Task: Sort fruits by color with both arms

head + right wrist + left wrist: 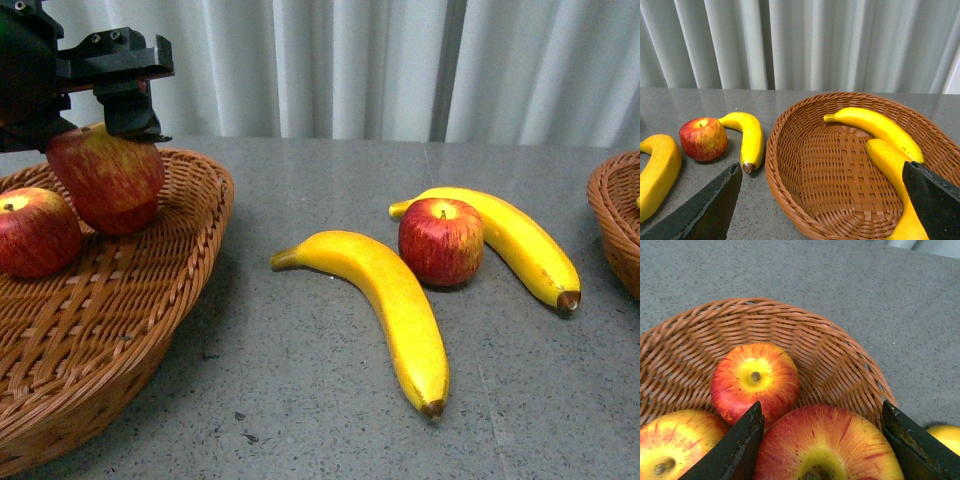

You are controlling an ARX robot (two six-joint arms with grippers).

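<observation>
Red apples are collecting on the left side: your left gripper (88,132) is pinching the held apple (108,185) by its upper flanks, low over the left basket (205,215), though I cannot tell whether the fruit is touching the weave. Two basket apples (755,380) are lying beside it there. Your right gripper (821,167) is hanging spread wide with nothing between its fingers, near the rim of the right basket (790,195), where the sorted bananas (875,125) are resting. On the table (300,400) the loose apple (440,240) is sitting against the far banana (520,245), with the near banana (385,305) just beside it. I am judging the apples to be firm, round and smooth-skinned, so they are likely slipping easily under a shallow pinch; you are safest closing across the widest part. The bananas are probably light but long and curved, so taking one at an end is inviting it to swing. Aim at the middle of the near banana, across its narrow thickness, where it is lying clear of the apple.
</observation>
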